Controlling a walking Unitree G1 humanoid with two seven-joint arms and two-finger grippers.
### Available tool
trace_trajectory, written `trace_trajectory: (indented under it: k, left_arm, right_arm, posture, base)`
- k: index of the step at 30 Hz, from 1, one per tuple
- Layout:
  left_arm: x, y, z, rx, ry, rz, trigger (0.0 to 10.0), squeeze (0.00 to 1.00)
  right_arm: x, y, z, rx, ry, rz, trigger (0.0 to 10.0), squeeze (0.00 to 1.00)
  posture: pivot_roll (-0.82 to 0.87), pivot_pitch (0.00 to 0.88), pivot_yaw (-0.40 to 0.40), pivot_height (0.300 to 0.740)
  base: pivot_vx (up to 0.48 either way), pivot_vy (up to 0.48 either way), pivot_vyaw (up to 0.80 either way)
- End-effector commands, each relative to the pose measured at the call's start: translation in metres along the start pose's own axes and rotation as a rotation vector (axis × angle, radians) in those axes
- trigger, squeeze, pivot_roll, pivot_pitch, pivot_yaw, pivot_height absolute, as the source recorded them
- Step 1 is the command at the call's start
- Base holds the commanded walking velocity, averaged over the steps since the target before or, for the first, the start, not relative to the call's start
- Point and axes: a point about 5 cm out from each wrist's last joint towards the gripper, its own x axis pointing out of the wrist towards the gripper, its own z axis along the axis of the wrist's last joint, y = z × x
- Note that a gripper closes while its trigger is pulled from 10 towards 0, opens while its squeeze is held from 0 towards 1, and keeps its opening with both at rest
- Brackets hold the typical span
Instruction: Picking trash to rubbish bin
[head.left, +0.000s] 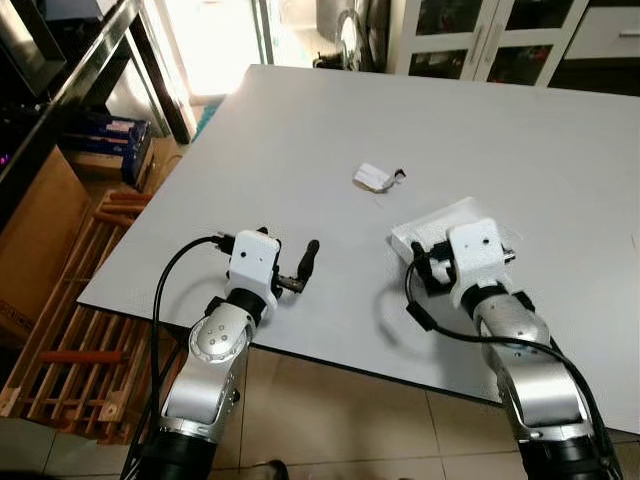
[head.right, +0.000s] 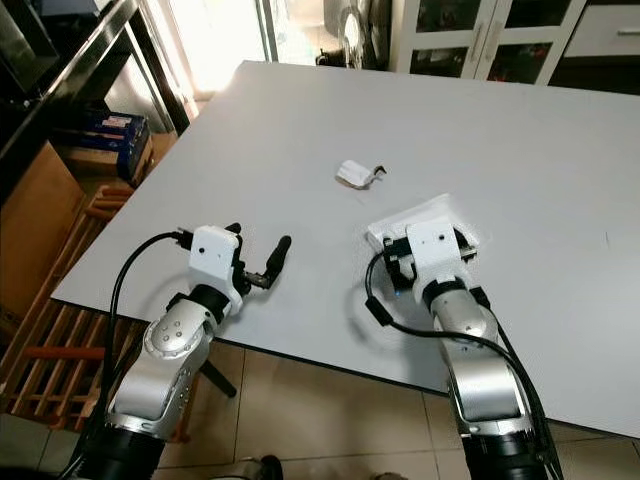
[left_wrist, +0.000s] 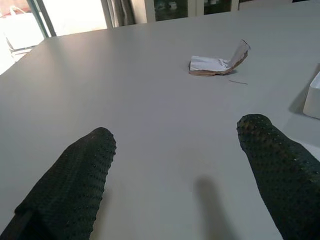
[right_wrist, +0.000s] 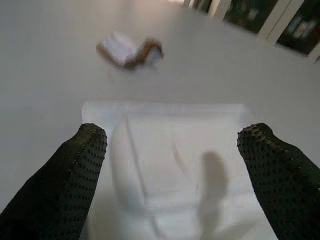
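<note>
Two silver arms, rounded metallic segments, glossy finish; each ends in a white boxy wrist housing with small dark screw holes on top; left gripper (head.left: 308, 258) shows a long black finger past its housing, short dark metal rod at the base; right gripper (right_wrist: 172, 165) has two long black fingers, rubbery, covered in a fine dot texture, tips rounded; same dotted pads (left_wrist: 80, 175) on the left wrist view; thick black cable loops from each housing back along the forearm; black collar between wrist and forearm; lower arm segments go black near the frame edge.
</note>
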Motion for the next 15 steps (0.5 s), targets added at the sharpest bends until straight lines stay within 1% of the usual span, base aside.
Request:
trace_trajectory:
  k: [1,4,5,6,7,8,10,11,12,13,14,15]
  left_arm:
    - [0.001,0.001,0.0,0.012,0.006,0.0,10.0,0.0]
    - [0.002,0.001,0.0,0.014,0.004,0.0,10.0,0.0]
    - [0.002,0.001,0.0,0.014,0.004,0.0,10.0,0.0]
    - [0.002,0.001,0.0,0.014,0.004,0.001,10.0,0.0]
    - [0.001,0.002,0.0,0.015,0.003,0.004,10.0,0.0]
    - [0.001,0.002,0.0,0.015,0.003,0.004,10.0,0.0]
    - [0.001,0.002,0.0,0.015,0.004,0.007,10.0,0.0]
    - [0.001,0.002,0.0,0.015,0.004,0.007,10.0,0.0]
    - [0.001,0.002,0.0,0.015,0.004,0.007,10.0,0.0]
    - [0.0,0.001,0.0,0.015,0.005,0.007,10.0,0.0]
    - [0.0,0.001,-0.001,0.015,0.005,0.006,10.0,0.0]
    - [0.0,0.001,-0.001,0.015,0.005,0.006,10.0,0.0]
  right_arm:
    - [0.003,0.0,0.015,-0.007,-0.069,-0.016,10.0,0.0]
    - [0.01,0.002,0.021,0.002,-0.101,-0.026,10.0,0.0]
    - [0.01,0.002,0.021,0.002,-0.101,-0.026,10.0,0.0]
    - [0.013,0.005,0.022,0.004,-0.103,-0.017,10.0,0.0]
    - [0.021,0.015,0.028,0.022,-0.118,0.006,10.0,0.0]
    - [0.021,0.015,0.028,0.022,-0.118,0.006,10.0,0.0]
    - [0.033,0.033,0.036,0.069,-0.12,0.062,10.0,0.0]
    - [0.033,0.033,0.036,0.069,-0.12,0.062,10.0,0.0]
    - [0.035,0.037,0.037,0.08,-0.123,0.073,10.0,0.0]
    - [0.043,0.048,0.041,0.137,-0.115,0.103,10.0,0.0]
    - [0.047,0.053,0.043,0.156,-0.116,0.115,10.0,0.0]
    - [0.047,0.053,0.043,0.156,-0.116,0.115,10.0,0.0]
  posture:
    - [-0.02,0.114,0.084,0.74]
    - [-0.01,0.11,0.083,0.74]
    - [-0.01,0.11,0.083,0.74]
    - [-0.01,0.11,0.083,0.74]
    - [0.0,0.11,0.08,0.74]
    - [0.0,0.11,0.08,0.74]
    - [0.0,0.11,0.079,0.74]
    - [0.0,0.11,0.079,0.74]
    - [0.0,0.11,0.079,0.74]
    - [0.01,0.11,0.077,0.74]
    - [0.01,0.112,0.075,0.74]
    - [0.01,0.112,0.075,0.74]
  base:
    - [0.0,0.0,0.0]
    - [0.0,0.0,0.0]
    - [0.0,0.0,0.0]
    - [0.0,0.0,0.0]
    - [0.0,0.0,0.0]
    - [0.0,0.0,0.0]
    - [0.0,0.0,0.0]
    - [0.0,0.0,0.0]
    - [0.0,0.0,0.0]
    - [0.0,0.0,0.0]
    - [0.0,0.0,0.0]
    - [0.0,0.0,0.0]
